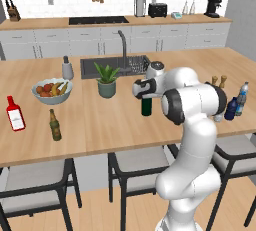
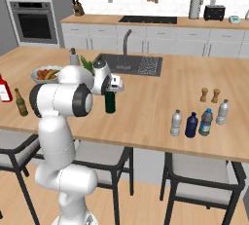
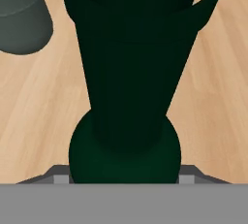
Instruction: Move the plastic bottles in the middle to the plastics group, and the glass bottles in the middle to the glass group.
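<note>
Mid-counter (image 1: pixel 100 125), claw (image 1: pixel 146 89) sits atop the green bottle (image 1: pixel 146 107) (upright). Grip state: cannot tell. Potted plant (image 1: pixel 106 80) just left.

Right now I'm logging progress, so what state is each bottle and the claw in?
green wine bottle: upright mid-counter, claw around its neck
dark blue bottle: upright beside the blue-capped water bottle
white-capped bottle: upright, same cluster
red flask: upright
olive-brown bottle: upright

Wooden island counter (image 1: pixel 100 125) under bottles, fruit bowl (image 1: pixel 52 91), plant pot (image 1: pixel 106 88).
</note>
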